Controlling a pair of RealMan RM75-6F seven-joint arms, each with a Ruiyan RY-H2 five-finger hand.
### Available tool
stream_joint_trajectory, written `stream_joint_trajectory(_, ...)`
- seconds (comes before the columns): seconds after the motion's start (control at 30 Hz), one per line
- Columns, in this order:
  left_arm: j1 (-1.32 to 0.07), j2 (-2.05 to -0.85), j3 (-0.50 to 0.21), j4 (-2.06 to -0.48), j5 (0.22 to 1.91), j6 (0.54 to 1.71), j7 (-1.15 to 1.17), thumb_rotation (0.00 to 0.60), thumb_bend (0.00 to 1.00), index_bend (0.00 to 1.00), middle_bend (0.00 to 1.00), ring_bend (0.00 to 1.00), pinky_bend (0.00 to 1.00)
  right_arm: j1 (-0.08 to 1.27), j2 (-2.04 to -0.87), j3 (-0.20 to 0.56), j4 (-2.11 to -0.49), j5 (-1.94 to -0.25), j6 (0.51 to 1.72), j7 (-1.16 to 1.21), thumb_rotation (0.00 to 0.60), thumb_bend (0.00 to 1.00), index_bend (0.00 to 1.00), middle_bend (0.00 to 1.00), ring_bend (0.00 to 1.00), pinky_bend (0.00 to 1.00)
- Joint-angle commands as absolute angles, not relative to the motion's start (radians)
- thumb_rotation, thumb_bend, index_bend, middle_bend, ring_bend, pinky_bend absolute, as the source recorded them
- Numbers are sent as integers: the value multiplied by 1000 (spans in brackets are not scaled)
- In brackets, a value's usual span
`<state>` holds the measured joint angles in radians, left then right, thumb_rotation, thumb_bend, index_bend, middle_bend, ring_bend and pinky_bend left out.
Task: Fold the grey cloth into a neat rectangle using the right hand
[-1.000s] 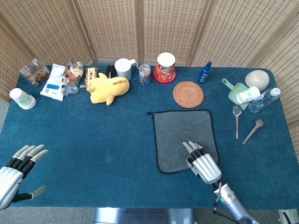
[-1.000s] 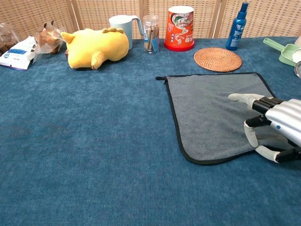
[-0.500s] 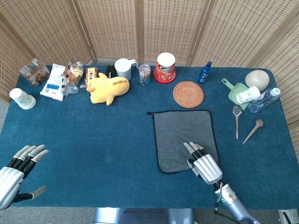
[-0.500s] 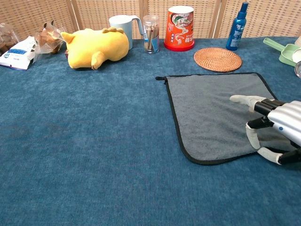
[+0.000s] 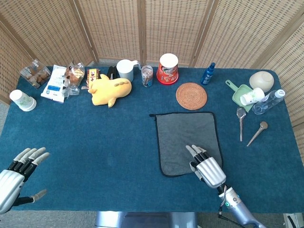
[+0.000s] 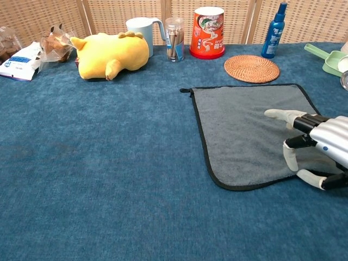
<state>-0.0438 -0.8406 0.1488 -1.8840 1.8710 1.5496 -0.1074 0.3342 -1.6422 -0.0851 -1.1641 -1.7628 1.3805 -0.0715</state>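
1. The blue-carpeted table [image 5: 109, 152] fills both views; its near edge is cut off in the chest view, and its left and right ends run out of that frame.
2. The grey cloth [image 5: 185, 140] lies flat and unfolded, right of centre and towards the near edge, with a dark border and a small tab at its far-left corner. In the chest view its near-right part [image 6: 244, 136] is hidden behind the right hand.
3. The right hand [image 5: 205, 166] is over the cloth's near-right corner, fingers spread and extended towards the far side, gripping nothing. Whether the fingertips [image 6: 274, 113] touch the fabric cannot be told; in the chest view the hand [image 6: 315, 144] is cut off at the right edge.
4. The left hand [image 5: 16, 175] is at the near-left corner, well apart from the cloth, fingers apart and empty. It is partly cut off by the frame edge and does not appear in the chest view.
5. A yellow plush toy [image 5: 110, 89] lies far left of the cloth, on its side.
6. A woven round coaster [image 5: 191, 95] sits just beyond the cloth's far edge.
7. A red snack canister [image 5: 167, 68] stands at the far side; its label is too small to read.
8. A blue spray bottle [image 5: 207, 73] stands right of it.
9. Two spoons [image 5: 241, 121] lie right of the cloth.
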Motion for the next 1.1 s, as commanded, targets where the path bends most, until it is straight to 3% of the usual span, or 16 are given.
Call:
stream_joint_trajectory(0.03, -44, -840, 149, -1884, 1871, 1549, -108, 600, 236, 85, 0, 0, 66, 334, -1643, -85, -1163, -1763, 1381, -71, 600, 369, 0, 12, 40, 227)
stream_joint_trajectory(0.17, -44, -840, 150, -1885, 1872, 1549, -108, 600, 238, 86, 0, 0, 66, 333, -1644, -87, -1158, -1764, 1383, -72, 600, 264, 0, 9, 39, 227)
stream_joint_trajectory(0.4, -45, -839, 152, -1886, 1874, 1546, -111, 600, 237, 85, 0, 0, 66, 333, -1646, -85, -1158, -1761, 1383, -75, 600, 260, 38, 9, 39, 228)
stream_joint_trajectory(0.63, -46, -837, 153, -1885, 1876, 1546, -116, 600, 237, 85, 0, 0, 66, 335, -1651, -85, -1159, -1757, 1374, -85, 600, 261, 144, 9, 39, 229)
stream_joint_trajectory(0.97, -46, -834, 153, -1882, 1878, 1553, -126, 600, 238, 86, 0, 0, 67, 339, -1657, -80, -1169, -1750, 1363, -105, 600, 270, 440, 21, 39, 233)
stream_joint_trajectory(1.1, -46, -833, 153, -1882, 1879, 1552, -127, 600, 238, 86, 0, 0, 66, 340, -1659, -79, -1172, -1746, 1357, -107, 600, 294, 458, 25, 39, 234)
